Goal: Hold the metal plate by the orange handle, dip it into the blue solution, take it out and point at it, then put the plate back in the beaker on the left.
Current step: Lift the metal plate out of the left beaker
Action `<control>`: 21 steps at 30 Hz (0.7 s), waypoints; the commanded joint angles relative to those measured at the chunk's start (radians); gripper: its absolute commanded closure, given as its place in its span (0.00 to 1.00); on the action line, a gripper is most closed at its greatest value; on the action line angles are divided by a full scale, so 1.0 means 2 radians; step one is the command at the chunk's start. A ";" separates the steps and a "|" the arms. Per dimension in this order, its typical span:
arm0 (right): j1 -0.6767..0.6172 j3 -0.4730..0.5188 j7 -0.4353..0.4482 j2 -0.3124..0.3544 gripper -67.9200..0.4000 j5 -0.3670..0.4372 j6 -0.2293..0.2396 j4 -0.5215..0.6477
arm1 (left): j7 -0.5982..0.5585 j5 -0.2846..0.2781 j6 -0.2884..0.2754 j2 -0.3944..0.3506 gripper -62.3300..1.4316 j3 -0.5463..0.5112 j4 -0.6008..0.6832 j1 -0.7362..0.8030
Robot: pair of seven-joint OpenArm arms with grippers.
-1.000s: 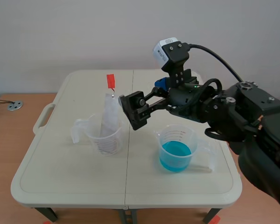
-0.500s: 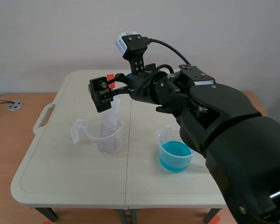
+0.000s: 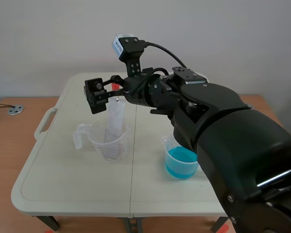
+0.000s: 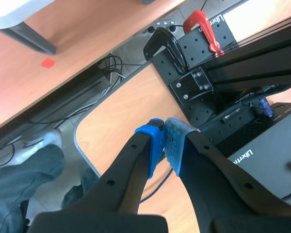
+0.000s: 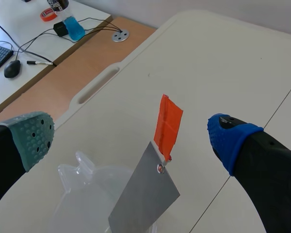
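Note:
The metal plate [image 3: 114, 119] stands tilted in the clear beaker [image 3: 108, 142] on the left. My right gripper [image 3: 104, 91] hangs open at the plate's upper end. In the right wrist view the orange handle [image 5: 168, 126] rises between the gripper's [image 5: 131, 138] spread fingers, touching neither the green pad [image 5: 34, 136] nor the blue pad [image 5: 228, 138]; the plate [image 5: 145, 196] runs down into the beaker [image 5: 80, 194]. The beaker of blue solution [image 3: 182, 158] stands to the right. My left gripper [image 4: 165, 141] is shut on nothing, off the table, over a wooden desk top.
The white folding table [image 3: 63, 184] has a carry handle [image 3: 43, 124] at its left edge. In the left wrist view a black mounting rig with a red clamp [image 4: 202, 29] stands ahead of the gripper, beside a wooden desk edge.
My right arm swung left from between the two beakers to the plate's upper end, and its open fingers now flank the orange handle. The plate and both beakers have not moved.

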 commanded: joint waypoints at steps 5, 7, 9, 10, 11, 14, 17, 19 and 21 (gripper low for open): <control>0.014 0.000 0.006 0.000 0.02 0.004 0.001 0.010 | -0.005 -0.003 -0.003 0.000 0.91 0.000 0.005 0.003; 0.014 0.000 0.006 0.000 0.02 0.004 0.001 0.010 | -0.005 -0.003 -0.003 0.000 0.91 0.000 0.005 0.003; 0.014 0.000 0.006 0.000 0.02 0.004 0.001 0.010 | -0.005 -0.003 -0.003 0.000 0.91 0.000 0.005 0.003; 0.014 0.000 0.008 0.000 0.02 0.004 0.001 0.010 | -0.005 -0.003 -0.003 0.000 0.91 0.000 0.005 0.003; 0.014 0.000 0.008 0.000 0.02 0.004 0.001 0.010 | -0.005 -0.003 -0.003 0.000 0.91 0.000 0.005 0.003; 0.014 0.000 0.015 0.000 0.02 0.004 0.001 0.010 | -0.003 -0.003 -0.003 0.000 0.91 0.000 0.005 0.003; 0.014 0.000 0.021 0.000 0.14 0.003 0.001 0.010 | -0.003 -0.003 -0.003 0.000 0.91 0.000 0.005 0.003; 0.014 0.000 0.021 0.000 0.29 0.004 0.001 0.010 | -0.003 -0.003 -0.003 0.000 0.91 0.000 0.005 0.003; 0.014 0.000 0.019 0.000 0.47 0.004 0.000 0.010 | -0.003 -0.003 -0.003 0.000 0.91 0.000 0.005 0.003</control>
